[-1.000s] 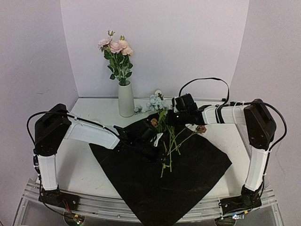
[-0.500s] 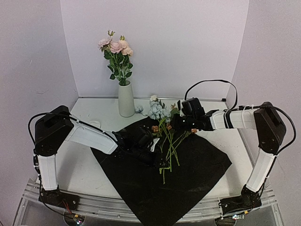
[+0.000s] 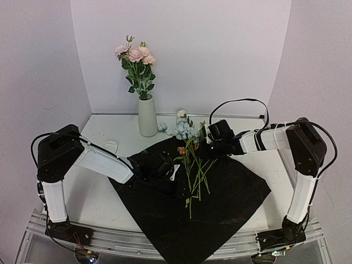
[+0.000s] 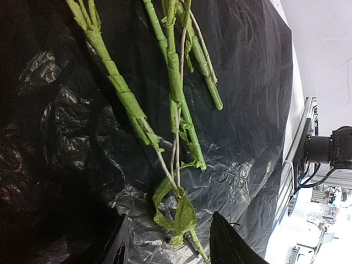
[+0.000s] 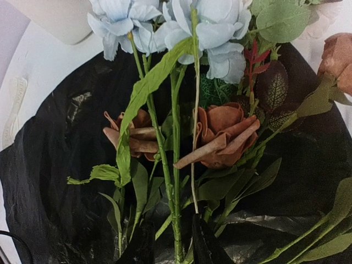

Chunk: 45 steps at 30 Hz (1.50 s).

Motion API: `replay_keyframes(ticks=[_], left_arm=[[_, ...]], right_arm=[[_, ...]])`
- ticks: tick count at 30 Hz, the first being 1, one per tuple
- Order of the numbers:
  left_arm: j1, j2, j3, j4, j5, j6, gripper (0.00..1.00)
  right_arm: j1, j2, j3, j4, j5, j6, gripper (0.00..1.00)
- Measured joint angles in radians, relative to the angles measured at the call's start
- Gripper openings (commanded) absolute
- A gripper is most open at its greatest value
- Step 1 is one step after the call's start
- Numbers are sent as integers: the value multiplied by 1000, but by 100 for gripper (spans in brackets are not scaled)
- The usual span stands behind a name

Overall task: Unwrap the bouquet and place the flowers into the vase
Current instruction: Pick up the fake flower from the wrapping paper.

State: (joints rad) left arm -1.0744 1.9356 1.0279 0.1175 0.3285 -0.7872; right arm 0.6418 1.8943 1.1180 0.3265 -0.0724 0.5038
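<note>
The left jaws stand about half open, low over the crinkled black wrapping sheet (image 4: 247, 110), holding nothing. The taped ends of the long green-stemmed artificial flowers (image 4: 177, 107) lie loose in the gap between their tips. The right jaws are parted a little. Several green stems run between them with space on both sides, so they grip nothing. Just ahead of them are rust blooms (image 5: 220, 132) and pale blue blooms (image 5: 165, 22). The bunch lies flat on the sheet between the two arms, heads toward the back wall. The tall slim matte white vase (image 3: 147, 115) stands upright on the white desk (image 3: 93, 192) beyond the sheet's far left edge, apart from the bunch, with pink and peach blooms (image 3: 135, 54) in it.
</note>
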Motion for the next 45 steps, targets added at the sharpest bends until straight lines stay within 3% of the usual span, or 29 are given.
replay_keyframes(ticks=[24,31,38,45], left_arm=[[-13,19,34,-31,-25,4,44],[-24,48,103,-111,-79,30,41],[-26,68,138,-165,-116,42,34],[-27,83,158,-172,-125,50,31]], right_arm=[[31,102,74,-116,2,-85,24],[46,112,91,-135,30,-93,4],[50,96,84,-132,34,-82,0],[51,-54,-19,-18,2,-45,0]])
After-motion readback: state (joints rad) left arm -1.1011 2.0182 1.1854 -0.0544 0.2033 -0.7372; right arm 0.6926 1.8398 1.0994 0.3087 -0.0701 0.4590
